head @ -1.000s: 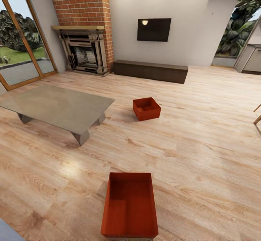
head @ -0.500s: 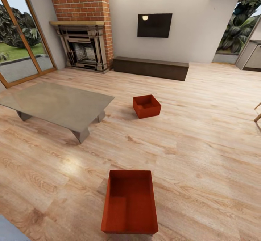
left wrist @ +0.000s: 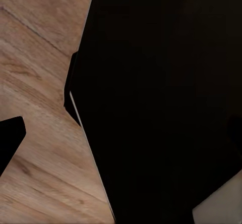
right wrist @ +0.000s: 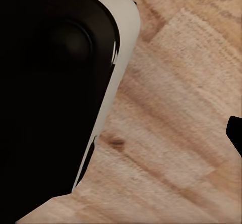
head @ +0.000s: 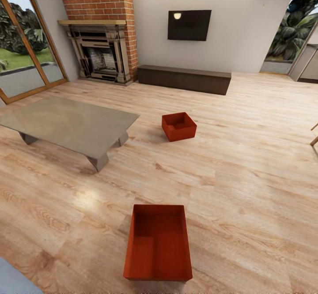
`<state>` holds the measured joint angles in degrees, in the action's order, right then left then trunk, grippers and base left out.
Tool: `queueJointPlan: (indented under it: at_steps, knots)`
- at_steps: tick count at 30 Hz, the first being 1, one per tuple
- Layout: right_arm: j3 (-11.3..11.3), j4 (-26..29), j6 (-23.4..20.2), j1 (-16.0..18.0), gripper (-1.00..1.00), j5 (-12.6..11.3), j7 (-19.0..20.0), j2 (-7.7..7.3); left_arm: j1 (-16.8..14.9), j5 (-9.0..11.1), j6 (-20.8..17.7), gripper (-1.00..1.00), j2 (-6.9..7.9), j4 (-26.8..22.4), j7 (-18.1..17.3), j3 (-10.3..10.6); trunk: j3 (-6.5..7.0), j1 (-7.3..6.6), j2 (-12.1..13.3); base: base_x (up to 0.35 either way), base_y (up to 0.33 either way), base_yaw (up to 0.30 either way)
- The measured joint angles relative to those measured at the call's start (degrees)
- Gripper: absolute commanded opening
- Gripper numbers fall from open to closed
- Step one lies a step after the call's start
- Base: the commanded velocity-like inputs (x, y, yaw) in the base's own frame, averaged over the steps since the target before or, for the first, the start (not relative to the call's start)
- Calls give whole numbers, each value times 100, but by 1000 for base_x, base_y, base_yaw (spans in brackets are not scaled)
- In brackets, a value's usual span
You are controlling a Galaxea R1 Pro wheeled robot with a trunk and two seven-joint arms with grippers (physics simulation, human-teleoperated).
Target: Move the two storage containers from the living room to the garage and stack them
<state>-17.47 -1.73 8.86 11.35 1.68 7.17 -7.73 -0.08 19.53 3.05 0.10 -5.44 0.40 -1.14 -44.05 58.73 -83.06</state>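
Observation:
Two red-orange open-topped storage containers stand on the living room's light wood plank floor (head: 247, 175) in the head view. The near container (head: 158, 243) lies low in the middle, lengthwise to me, and it is empty. The far container (head: 178, 126) sits further off, turned at an angle, beside the low grey table (head: 66, 124). In the left wrist view a dark robot body part (left wrist: 161, 98) hangs over wood planks, with one dark fingertip (left wrist: 7, 138) at the edge. The right wrist view has a similar dark and white part (right wrist: 55, 82) and one fingertip (right wrist: 235, 133).
A red-brick fireplace (head: 99, 58) and a black wall TV (head: 189, 24) stand at the far wall, with a long low dark bench (head: 183, 79) under the TV. Glass doors (head: 22, 64) line the left. Wooden legs (head: 314, 135) poke in at the right edge.
The whole head picture has shifted a little: the camera moved, so both containers and the far wall sit slightly higher in view. The containers themselves have not moved.

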Motion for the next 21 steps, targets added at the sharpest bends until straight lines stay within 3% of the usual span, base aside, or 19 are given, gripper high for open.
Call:
queueJointPlan:
  at_steps: [21]
  knots:
    - [0, 1, 0, 0, 100, 0, 0, 0, 0, 0, 0, 100, 0, 0, 0, 0, -193, 0, 0, 0, 0, 0]
